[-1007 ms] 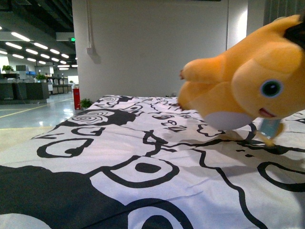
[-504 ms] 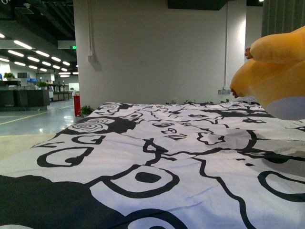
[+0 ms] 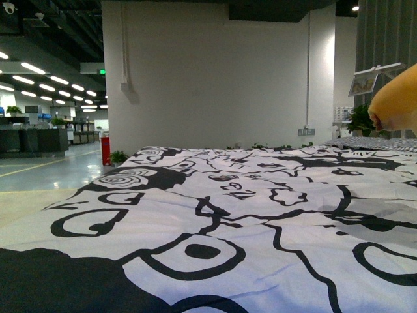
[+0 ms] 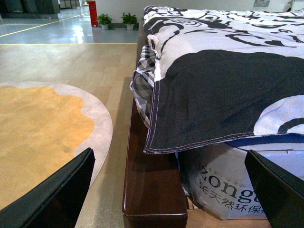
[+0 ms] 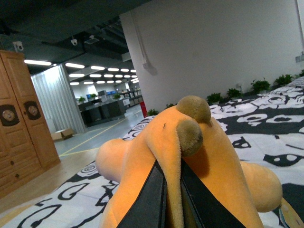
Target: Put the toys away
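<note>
The orange-yellow plush animal (image 5: pixel 209 156) fills the right wrist view, held above the black-and-white bed cover (image 5: pixel 266 137). My right gripper (image 5: pixel 172 185) is shut on a fold of its plush, with the dark fingers (image 5: pixel 152 199) pressed on both sides. In the front view only a rounded orange part of the plush animal (image 3: pixel 399 104) shows at the right edge, high above the bed cover (image 3: pixel 215 222). My left gripper (image 4: pixel 171 190) is open and empty, low beside the bed, with its dark fingers (image 4: pixel 52 194) spread wide apart.
A dark wooden bed frame (image 4: pixel 152 180) and a printed white bag (image 4: pixel 223 185) under the cover's hem lie ahead of the left gripper. A round yellow rug (image 4: pixel 38 133) lies on the floor. A wooden wardrobe (image 5: pixel 23 123) stands beyond the bed.
The plush animal has moved up and to the right in the front view. It filled the right side a second ago; now only a small part shows at the edge.
</note>
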Tool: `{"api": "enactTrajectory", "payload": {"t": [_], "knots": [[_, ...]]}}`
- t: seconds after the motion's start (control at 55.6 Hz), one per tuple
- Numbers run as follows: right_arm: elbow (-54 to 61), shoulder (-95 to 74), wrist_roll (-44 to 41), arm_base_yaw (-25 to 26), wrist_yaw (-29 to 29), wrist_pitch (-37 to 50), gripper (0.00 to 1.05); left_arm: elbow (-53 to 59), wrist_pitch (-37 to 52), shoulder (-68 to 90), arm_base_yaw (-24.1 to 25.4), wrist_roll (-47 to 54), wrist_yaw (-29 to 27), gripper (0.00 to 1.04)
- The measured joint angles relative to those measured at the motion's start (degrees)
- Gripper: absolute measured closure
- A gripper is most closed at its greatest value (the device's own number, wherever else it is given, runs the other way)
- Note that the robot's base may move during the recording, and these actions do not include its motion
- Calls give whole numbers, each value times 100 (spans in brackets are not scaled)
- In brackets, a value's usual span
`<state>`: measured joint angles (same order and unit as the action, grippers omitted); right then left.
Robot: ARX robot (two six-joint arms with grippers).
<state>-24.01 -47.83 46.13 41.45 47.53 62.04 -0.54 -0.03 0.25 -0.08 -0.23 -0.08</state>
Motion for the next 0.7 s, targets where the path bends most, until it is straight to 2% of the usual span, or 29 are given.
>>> {"api": "enactTrajectory", "payload": {"t": [0.126, 0.288, 0.396, 0.468, 0.702], "knots": [[413, 350, 289, 238, 162, -52, 100, 0, 0, 0, 0, 0, 0, 6], [938, 938, 74, 42, 116, -636, 100, 0, 0, 0, 0, 0, 0, 6], [925, 949, -85, -20, -15, -861, 100, 0, 0, 0, 0, 0, 0, 6], [804, 988, -319, -70, -131, -1314, 100, 0, 0, 0, 0, 0, 0, 6], [800, 1001, -487, -85, -140, -1368, 100, 0, 0, 0, 0, -2, 0, 6]]}}
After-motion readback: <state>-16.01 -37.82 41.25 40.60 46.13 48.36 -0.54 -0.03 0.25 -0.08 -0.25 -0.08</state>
